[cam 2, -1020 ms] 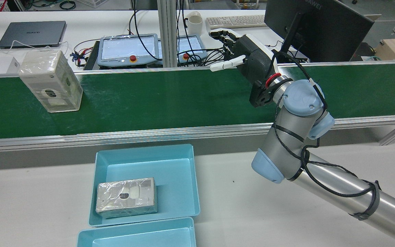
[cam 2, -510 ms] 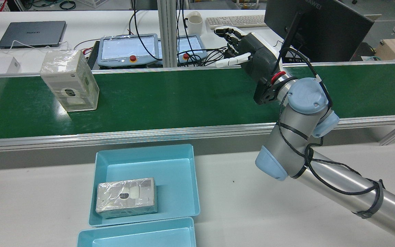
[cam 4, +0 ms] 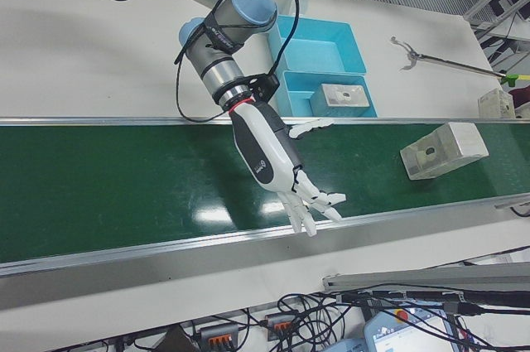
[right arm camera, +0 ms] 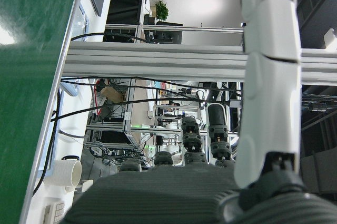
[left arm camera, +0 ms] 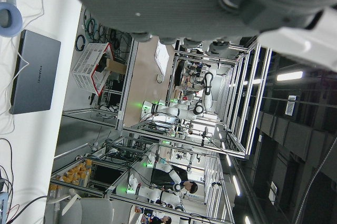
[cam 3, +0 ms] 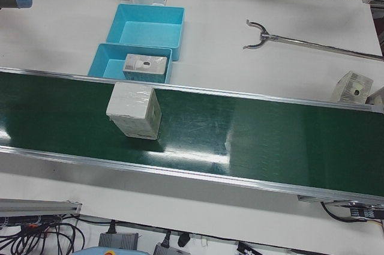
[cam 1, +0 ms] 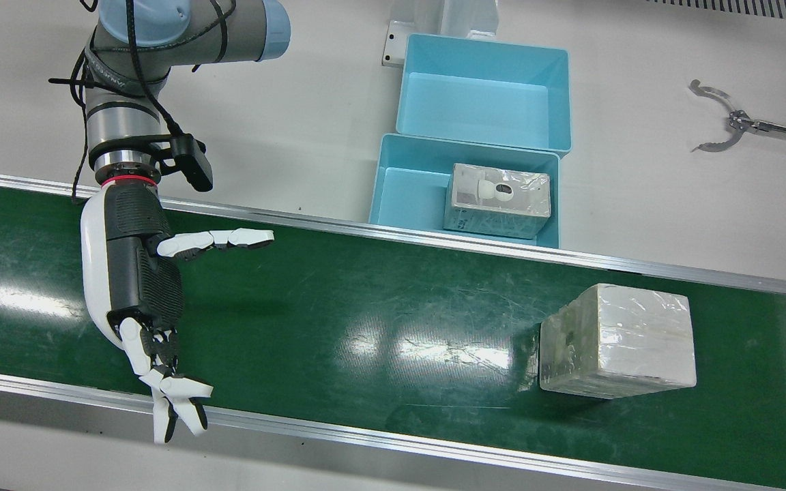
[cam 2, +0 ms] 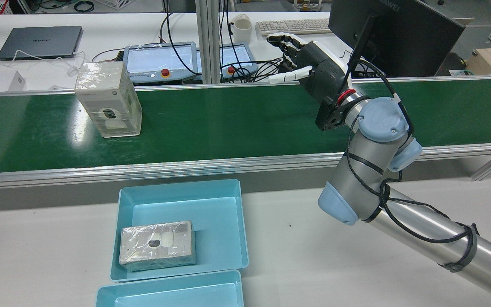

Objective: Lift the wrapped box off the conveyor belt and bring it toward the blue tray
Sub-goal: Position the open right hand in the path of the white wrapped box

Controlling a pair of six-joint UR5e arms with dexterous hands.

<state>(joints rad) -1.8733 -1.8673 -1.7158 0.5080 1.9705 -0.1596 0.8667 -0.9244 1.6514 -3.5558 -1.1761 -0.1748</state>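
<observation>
Shiny plastic-wrapped whitish cuboid box (cam 1: pixel 617 340) sits lower right on the glossy green conveyor belt (cam 1: pixel 366 320). White-and-black right hand (cam 1: pixel 139 286), far left, is spread wide, holding nothing. Left hand's state: can't tell.

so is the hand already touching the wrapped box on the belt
No, the right hand hovers open over the conveyor belt, well apart from the wrapped box.
</observation>
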